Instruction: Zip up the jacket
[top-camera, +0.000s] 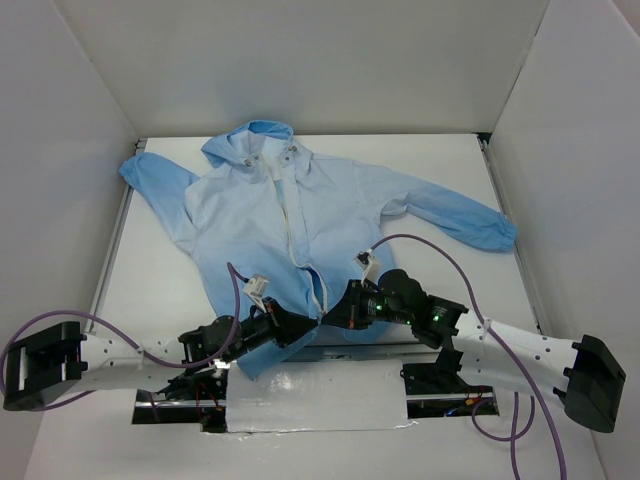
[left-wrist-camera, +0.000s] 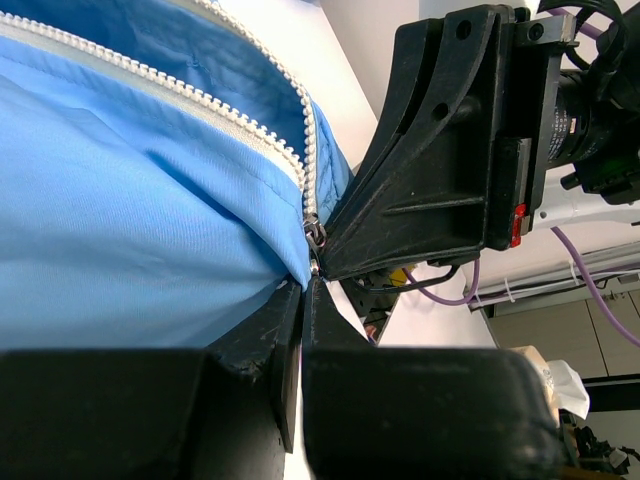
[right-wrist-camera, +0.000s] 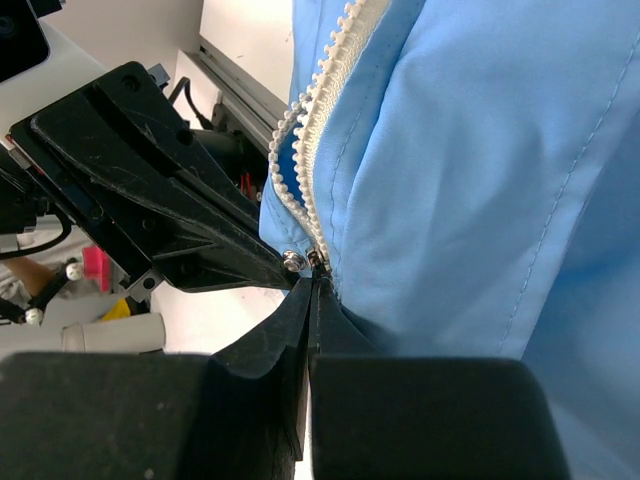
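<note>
I see the jacket (top-camera: 300, 230) flat on the bench (top-camera: 450, 290), hood away from the arms, both cuffs close to the bench's side edges. The jacket's hem lies at the near bench edge. The left claw (left-wrist-camera: 305, 285) is narrow, pinching the hem right under the zipper (left-wrist-camera: 300, 150) base. The right claw (right-wrist-camera: 312, 278) is closed tight, tips at the slider (right-wrist-camera: 316, 259), just beside the left claw; can't tell if the tab is caught. Teeth part above the slider. White bench shows either side of the hem.
</note>
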